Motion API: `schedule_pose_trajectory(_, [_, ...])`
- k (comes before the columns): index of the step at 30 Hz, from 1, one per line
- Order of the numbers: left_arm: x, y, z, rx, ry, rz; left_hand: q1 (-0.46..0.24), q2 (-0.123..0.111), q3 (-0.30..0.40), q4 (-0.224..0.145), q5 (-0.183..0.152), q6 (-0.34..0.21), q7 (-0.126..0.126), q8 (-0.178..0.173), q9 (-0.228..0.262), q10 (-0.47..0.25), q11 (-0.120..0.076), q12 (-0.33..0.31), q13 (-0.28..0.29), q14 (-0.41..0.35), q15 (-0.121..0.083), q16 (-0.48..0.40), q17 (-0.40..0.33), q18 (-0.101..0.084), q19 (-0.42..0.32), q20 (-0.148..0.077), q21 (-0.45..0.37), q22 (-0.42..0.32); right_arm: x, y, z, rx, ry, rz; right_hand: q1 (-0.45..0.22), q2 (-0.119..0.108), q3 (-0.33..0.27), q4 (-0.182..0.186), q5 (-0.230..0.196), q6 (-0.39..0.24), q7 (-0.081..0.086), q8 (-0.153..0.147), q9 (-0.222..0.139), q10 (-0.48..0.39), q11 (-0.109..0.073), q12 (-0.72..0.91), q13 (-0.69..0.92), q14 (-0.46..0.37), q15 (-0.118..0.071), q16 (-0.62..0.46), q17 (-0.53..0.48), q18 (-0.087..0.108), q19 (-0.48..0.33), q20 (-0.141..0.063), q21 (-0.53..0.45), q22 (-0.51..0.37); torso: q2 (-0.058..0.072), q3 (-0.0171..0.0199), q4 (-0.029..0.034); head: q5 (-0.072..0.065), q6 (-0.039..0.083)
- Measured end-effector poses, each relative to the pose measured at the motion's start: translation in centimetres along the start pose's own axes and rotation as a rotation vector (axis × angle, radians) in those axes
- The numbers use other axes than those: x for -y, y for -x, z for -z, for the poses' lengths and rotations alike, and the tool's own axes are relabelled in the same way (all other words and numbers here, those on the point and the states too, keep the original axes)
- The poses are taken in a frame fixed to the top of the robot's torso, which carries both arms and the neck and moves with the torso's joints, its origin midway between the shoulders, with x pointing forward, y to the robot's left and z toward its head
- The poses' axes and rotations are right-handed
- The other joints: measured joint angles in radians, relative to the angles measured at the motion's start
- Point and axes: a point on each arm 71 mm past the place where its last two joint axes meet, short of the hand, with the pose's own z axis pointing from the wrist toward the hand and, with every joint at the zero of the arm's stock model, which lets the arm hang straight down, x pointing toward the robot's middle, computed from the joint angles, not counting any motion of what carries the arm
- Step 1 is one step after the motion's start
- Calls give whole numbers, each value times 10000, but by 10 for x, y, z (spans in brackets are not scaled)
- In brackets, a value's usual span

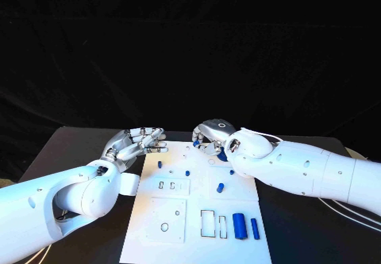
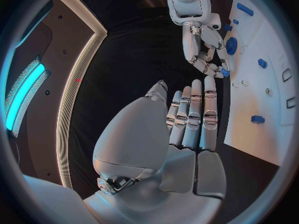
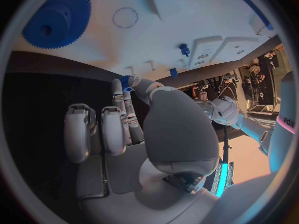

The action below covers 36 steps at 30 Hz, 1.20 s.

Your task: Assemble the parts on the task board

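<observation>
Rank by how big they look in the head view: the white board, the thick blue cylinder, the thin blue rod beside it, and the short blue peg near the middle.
1. White task board
2. Thick blue cylinder
3. Thin blue rod, similar length but slimmer
4. Short blue peg

So there's a black counter [image 1: 87, 144], and lying flat in the middle of it is the white task board [image 1: 238, 190], running lengthwise away from the robot. Some white cables [image 1: 349, 212] sit at the counter's right edge.
</observation>
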Motion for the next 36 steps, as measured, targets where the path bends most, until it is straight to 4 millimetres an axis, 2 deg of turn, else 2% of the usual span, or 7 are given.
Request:
schedule_pose_trajectory(8, [0,-2,-1,-52,18,35,0,0,0,0,0,0,0,-40,0,0,0,0,0,0,0,-60,14,0,0,0,-58,-10,-5,-5,-9,146,-50,-78,-28,-29,-2,0,-23,-1,-1,2,0,30,-11,-24,13,0,0,0,8,1,0,0,0,-1,21,1,29,41,-13])
schedule_pose_trajectory(15, [-1,-2,-1,-51,34,39,0,0,0,0,0,0,0,-40,1,0,0,0,0,0,0,-60,14,0,-1,0,-58,-9,-6,-9,-11,112,-104,-125,-56,-57,-2,0,-37,-17,-18,58,0,31,-10,-24,23,0,0,39,20,1,0,0,0,-2,29,4,18,86,-23])
schedule_pose_trajectory(29, [-1,-2,-2,-44,44,42,1,0,-1,0,0,0,0,-40,2,0,0,0,0,0,0,-60,12,0,0,-1,-58,-8,-9,-15,-12,-3,-68,-231,-107,-110,-4,-2,7,-35,-35,98,0,26,-4,-25,21,-1,1,39,47,3,-1,0,-1,-4,50,5,3,90,-31])
schedule_pose_trajectory(36, [-1,-2,-3,-38,42,38,0,0,-1,0,0,0,0,-39,-9,0,0,0,1,0,0,-60,23,0,-1,0,-58,-21,-13,-17,-14,-27,16,-301,-120,-123,-5,-3,8,-52,-53,135,0,25,-4,-25,19,-1,1,38,46,3,-1,1,-1,-5,59,5,18,96,-38])
